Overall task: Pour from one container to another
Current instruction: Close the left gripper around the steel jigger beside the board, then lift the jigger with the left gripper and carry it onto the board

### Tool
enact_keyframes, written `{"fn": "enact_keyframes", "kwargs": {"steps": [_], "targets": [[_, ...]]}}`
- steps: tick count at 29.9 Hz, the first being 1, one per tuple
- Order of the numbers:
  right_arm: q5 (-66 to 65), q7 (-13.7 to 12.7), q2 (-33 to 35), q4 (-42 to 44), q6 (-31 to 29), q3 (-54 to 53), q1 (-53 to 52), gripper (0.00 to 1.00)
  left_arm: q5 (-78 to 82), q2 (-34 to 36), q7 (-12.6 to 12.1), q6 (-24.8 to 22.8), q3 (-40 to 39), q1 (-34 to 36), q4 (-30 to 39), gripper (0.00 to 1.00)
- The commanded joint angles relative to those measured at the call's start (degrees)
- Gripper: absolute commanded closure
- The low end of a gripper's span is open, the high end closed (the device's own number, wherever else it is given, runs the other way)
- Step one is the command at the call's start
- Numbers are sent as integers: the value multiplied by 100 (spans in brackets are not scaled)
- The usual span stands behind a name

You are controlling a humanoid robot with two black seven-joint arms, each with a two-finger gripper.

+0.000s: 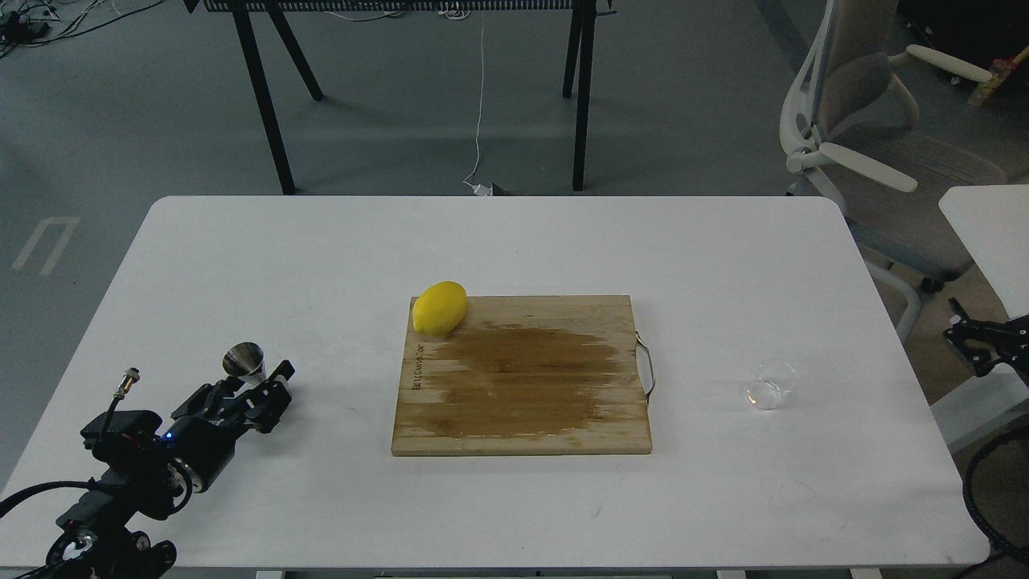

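The steel jigger stands upright near the table's left front, with only its upper cone showing. My left gripper is open right at it, one finger on each side of its lower half, which the gripper hides. Whether the fingers touch the jigger cannot be told. The clear glass tumbler stands upright on the right part of the table, well apart from both arms. My right gripper hangs off the table's right edge, small and dark, so its fingers cannot be told apart.
A wooden cutting board with a wet stain lies in the middle of the white table, with a yellow lemon on its far left corner. An office chair stands beyond the right side.
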State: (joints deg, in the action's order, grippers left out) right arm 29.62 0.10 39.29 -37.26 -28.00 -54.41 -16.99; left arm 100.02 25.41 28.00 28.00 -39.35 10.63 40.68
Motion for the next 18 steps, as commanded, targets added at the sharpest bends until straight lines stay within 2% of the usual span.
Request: {"fn": "enact_keyframes", "kwargs": {"steps": [1, 2, 4, 7, 9, 13, 18], "targets": [[0, -1, 0, 0, 0, 9, 3, 0, -17, -1, 0, 0, -12, 44, -8, 47], [0, -1, 0, 0, 0, 9, 12, 0, -18, -1, 0, 0, -12, 71, -8, 51], [0, -1, 0, 0, 0, 0, 21, 0, -53, -10, 0, 0, -12, 115, -8, 69], [0, -1, 0, 0, 0, 9, 29, 0, -61, -10, 0, 0, -12, 132, -8, 84], [0, -1, 0, 9, 0, 9, 29, 0, -61, -10, 0, 0, -12, 132, -8, 91], [0, -1, 0, 79, 0, 0, 29, 0, -61, -1, 0, 0, -20, 264, 71, 93], [0, -1, 0, 158, 0, 0, 21, 0, -61, 69, 0, 0, -12, 834, 456, 93]]}}
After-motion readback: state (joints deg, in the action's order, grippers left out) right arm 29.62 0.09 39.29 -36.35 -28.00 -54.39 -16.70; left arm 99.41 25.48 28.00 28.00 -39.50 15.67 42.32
